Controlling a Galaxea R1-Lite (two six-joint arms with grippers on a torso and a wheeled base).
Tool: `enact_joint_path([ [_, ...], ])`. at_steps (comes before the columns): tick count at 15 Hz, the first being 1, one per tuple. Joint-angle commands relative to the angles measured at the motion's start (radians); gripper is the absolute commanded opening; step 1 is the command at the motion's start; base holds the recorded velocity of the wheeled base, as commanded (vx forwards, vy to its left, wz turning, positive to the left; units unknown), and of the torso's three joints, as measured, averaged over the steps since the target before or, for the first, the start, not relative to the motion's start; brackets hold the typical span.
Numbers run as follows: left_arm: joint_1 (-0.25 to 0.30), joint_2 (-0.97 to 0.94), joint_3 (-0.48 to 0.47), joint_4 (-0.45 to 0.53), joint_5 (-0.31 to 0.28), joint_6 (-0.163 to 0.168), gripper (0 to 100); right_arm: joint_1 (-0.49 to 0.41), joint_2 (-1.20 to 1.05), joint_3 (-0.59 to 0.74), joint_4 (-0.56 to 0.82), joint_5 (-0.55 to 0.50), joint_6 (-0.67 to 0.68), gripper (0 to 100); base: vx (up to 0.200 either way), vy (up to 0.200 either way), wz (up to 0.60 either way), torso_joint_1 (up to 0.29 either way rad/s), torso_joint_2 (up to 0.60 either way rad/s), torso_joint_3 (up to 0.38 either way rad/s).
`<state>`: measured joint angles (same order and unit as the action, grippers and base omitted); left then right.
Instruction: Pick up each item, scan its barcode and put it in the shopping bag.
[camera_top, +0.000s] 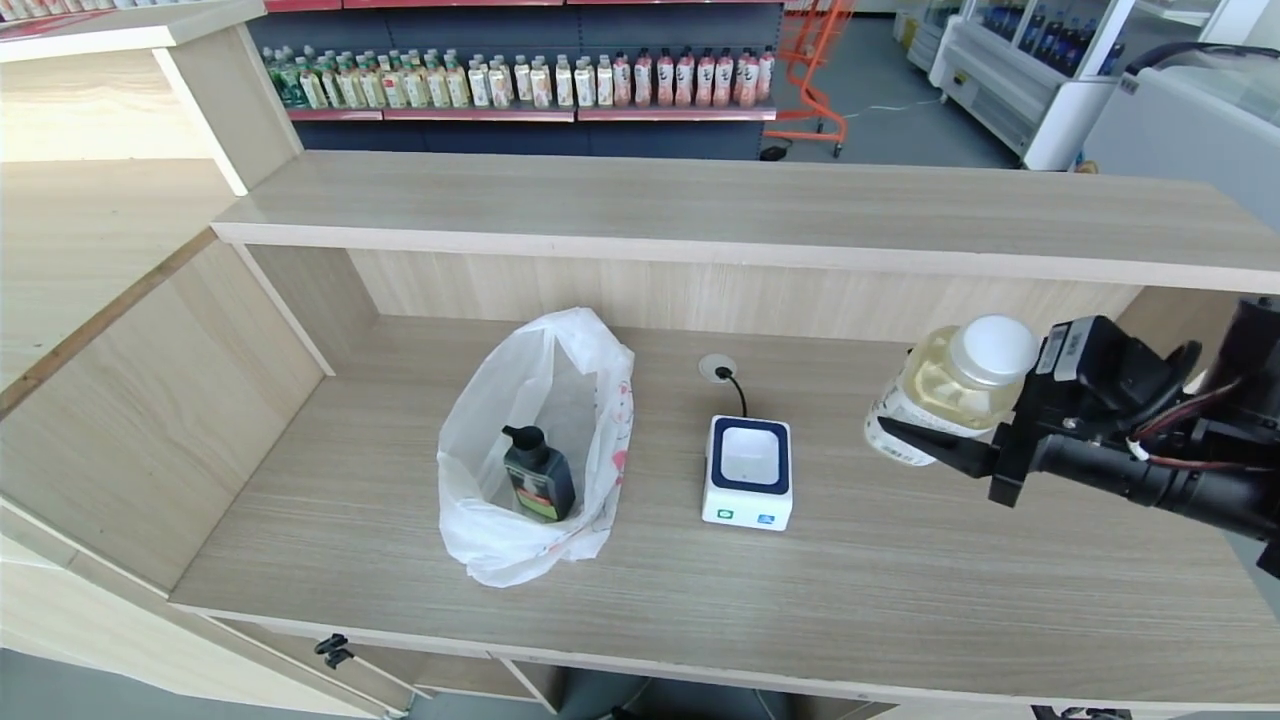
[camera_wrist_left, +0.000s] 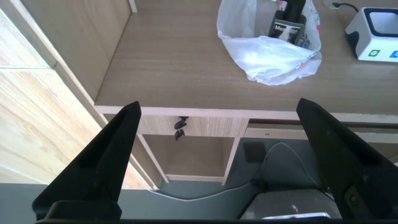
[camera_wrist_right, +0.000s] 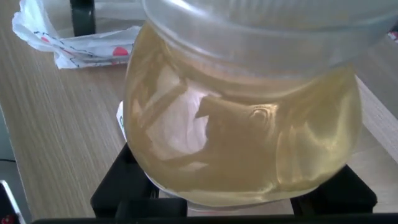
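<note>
Bottle (camera_top: 958, 378) in right tool (camera_top: 915, 412), above counter (camera_top: 900, 590)

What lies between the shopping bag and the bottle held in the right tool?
The white barcode scanner sits on the counter between the shopping bag and the bottle, as the head view shows.

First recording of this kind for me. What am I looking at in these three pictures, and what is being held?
It is a two-armed robot at a shop counter. The wide picture comes from a camera on its head; the other two come from cameras on its wrists. The right gripper is shut on a bottle of yellowish liquid with a white cap, held above the counter, right of the scanner. The left gripper is open and empty, off the counter's near edge. A white shopping bag stands on the counter with a dark pump bottle inside.
</note>
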<state>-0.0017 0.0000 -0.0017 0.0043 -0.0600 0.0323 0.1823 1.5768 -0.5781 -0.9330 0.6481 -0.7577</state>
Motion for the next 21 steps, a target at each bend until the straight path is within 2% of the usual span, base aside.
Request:
enact_joint_path([
  [1, 0.000, 0.002, 0.000, 0.000, 0.000, 0.000, 100, -0.026, 0.157, -0.005, -0.086, 0.084, -0.051, 0, 0.000, 0.000, 0.00, 0.000, 0.00, 0.000],
  [3, 0.000, 0.002, 0.000, 0.000, 0.000, 0.000, 100, -0.035, 0.196, 0.006, -0.102, 0.113, -0.104, 0, 0.000, 0.000, 0.00, 0.000, 0.00, 0.000],
  [7, 0.000, 0.002, 0.000, 0.000, 0.000, 0.000, 100, -0.043, 0.290, -0.009, -0.102, 0.237, -0.227, 0, 0.000, 0.000, 0.00, 0.000, 0.00, 0.000],
  [15, 0.000, 0.002, 0.000, 0.000, 0.000, 0.000, 100, 0.014, 0.422, -0.186, -0.144, 0.283, -0.250, 0, 0.000, 0.000, 0.00, 0.000, 0.00, 0.000],
  [21, 0.000, 0.002, 0.000, 0.000, 0.000, 0.000, 100, 0.049, 0.489, -0.197, -0.201, 0.283, -0.250, 0, 0.000, 0.000, 0.00, 0.000, 0.00, 0.000],
])
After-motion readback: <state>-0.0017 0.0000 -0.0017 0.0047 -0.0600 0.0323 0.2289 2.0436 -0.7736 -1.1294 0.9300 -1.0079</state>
